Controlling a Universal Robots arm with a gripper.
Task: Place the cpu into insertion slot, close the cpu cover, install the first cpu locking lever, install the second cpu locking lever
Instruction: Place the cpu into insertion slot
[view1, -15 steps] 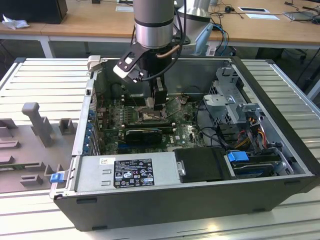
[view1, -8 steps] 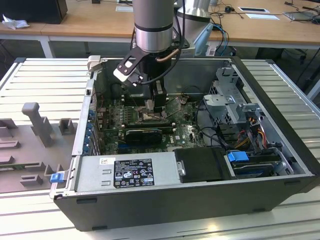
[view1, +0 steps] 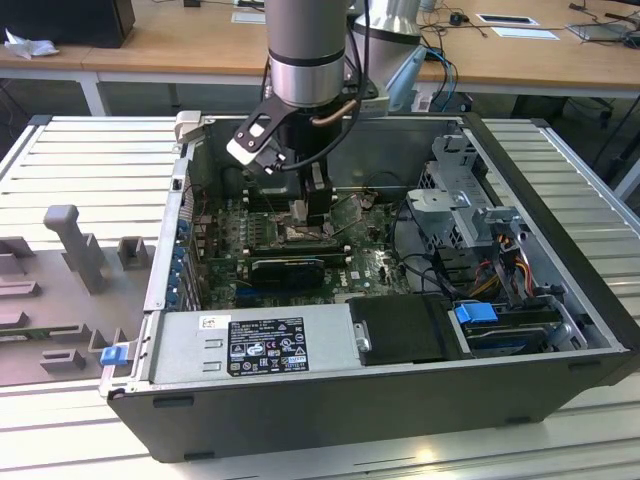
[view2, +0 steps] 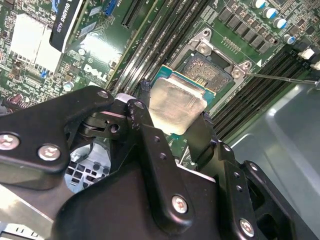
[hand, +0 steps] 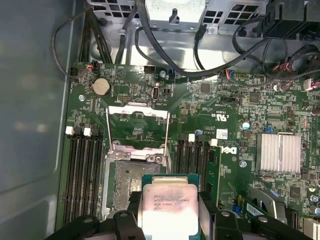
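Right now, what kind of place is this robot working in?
Probably a workshop or lab for building computers: an open computer case sits on a slatted metal table, wooden desks stand behind, and the claw holds the cpu over the motherboard.

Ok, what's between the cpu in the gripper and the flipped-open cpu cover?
In the first wrist view, the insertion slot lies between the cpu, held by the gripper, and the opened cpu cover; its contact field is bare.
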